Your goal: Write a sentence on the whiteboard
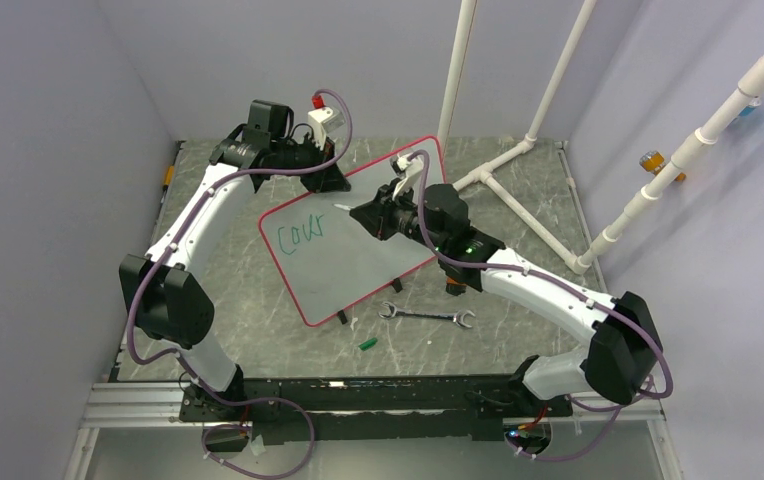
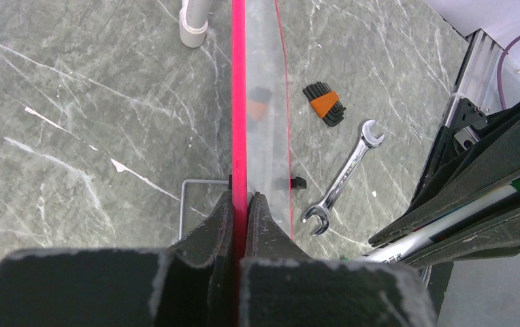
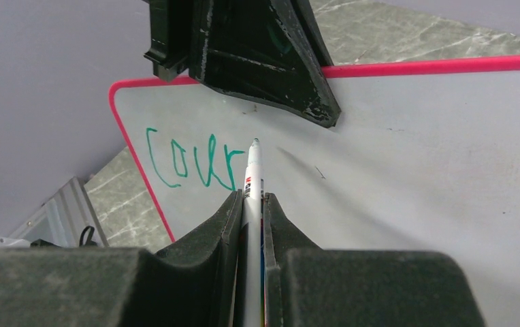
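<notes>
Green lettering [image 1: 301,235] reading "Cour" slants across the left part of the whiteboard [image 1: 358,265], which sits in the middle of the grey marbled surface [image 1: 258,300], tilted up with its near edge down on small black clips. The left hand [image 1: 330,172] is clamped tight on the thin red rim at the far edge of the board; its wrist view shows the two jaws pinched together on the rim with the board seen edge-on. The right hand [image 1: 373,215] hovers over the middle of the board, closed around a white marker [image 3: 252,170] that runs out between its jaws. The marker's tip lies just to the right of the last letter, the "r", though whether it touches the white face cannot be told. On the bare surface near the board's lower right corner lies a silver wrench [image 1: 426,316], and just beyond it, close under the right arm, a black set of hex keys [image 2: 325,103] with an orange holder. A small green cap [image 1: 367,343] lies apart from the board, toward the arm bases. White pipes [image 1: 558,90] rise at the far right corner
</notes>
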